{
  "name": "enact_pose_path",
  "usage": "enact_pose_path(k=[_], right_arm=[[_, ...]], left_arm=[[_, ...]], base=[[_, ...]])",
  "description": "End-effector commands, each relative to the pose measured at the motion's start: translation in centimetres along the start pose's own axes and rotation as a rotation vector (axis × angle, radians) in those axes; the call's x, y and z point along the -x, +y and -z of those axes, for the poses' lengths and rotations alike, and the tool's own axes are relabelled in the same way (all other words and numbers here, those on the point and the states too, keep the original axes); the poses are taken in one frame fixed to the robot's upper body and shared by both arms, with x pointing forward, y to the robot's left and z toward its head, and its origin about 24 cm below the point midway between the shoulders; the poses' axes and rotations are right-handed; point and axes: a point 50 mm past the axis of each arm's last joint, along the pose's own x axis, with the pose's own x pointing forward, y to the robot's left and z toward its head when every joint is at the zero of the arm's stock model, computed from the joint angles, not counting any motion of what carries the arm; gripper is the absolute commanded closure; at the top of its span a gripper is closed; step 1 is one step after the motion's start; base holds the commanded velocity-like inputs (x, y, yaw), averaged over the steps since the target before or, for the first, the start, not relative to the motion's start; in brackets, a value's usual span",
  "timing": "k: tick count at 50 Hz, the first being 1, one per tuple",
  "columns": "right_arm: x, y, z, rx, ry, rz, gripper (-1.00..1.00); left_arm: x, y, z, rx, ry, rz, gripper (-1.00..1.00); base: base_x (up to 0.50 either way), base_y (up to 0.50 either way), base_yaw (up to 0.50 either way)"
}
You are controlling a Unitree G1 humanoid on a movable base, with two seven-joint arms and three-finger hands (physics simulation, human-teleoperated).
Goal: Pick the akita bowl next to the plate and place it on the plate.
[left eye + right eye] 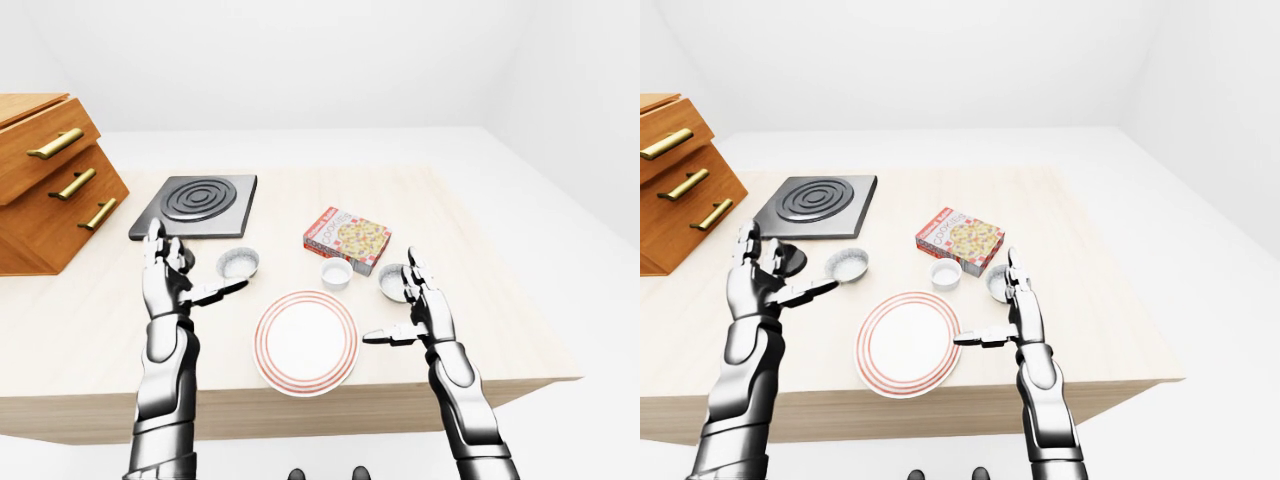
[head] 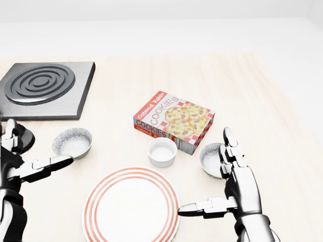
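A white plate with red rings (image 2: 131, 209) lies at the bottom middle of the head view. One grey speckled bowl (image 2: 73, 142) sits up and to the left of it, and a second (image 2: 211, 159) up and to the right. A small white ramekin (image 2: 162, 151) stands just above the plate's rim. My left hand (image 2: 38, 148) is open at the left edge, its thumb pointing at the left bowl without touching it. My right hand (image 2: 212, 176) is open, fingers upright just right of the right bowl and hiding part of its rim, thumb pointing at the plate.
A cookies box (image 2: 174, 121) lies above the ramekin and the right bowl. A black stove burner (image 2: 43, 85) sits top left, with a black knob (image 2: 24, 137) below it behind my left hand. A wooden drawer cabinet (image 1: 45, 180) stands at the table's left. The table edge (image 1: 300, 400) runs below the plate.
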Motion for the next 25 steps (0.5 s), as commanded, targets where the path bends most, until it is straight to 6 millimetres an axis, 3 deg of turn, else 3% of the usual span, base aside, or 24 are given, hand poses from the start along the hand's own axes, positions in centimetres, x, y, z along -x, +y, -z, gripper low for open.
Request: enact_pose_path(k=[1,25], right_arm=[[0.02,-0.03,-0.09,0.002,-0.002,0.001,-1.0],[0.0,-0.01,0.1,0.017,-0.001,0.005,-1.0]], left_arm=[[-2.22,3.82,-1.04,0.107,-0.002,-0.181,-1.0],[-2.06,3.57,-0.74,0.087,-0.009,-0.166,-1.0]], base=[[0.0,0.0,0.0],[0.0,0.0,0.0]])
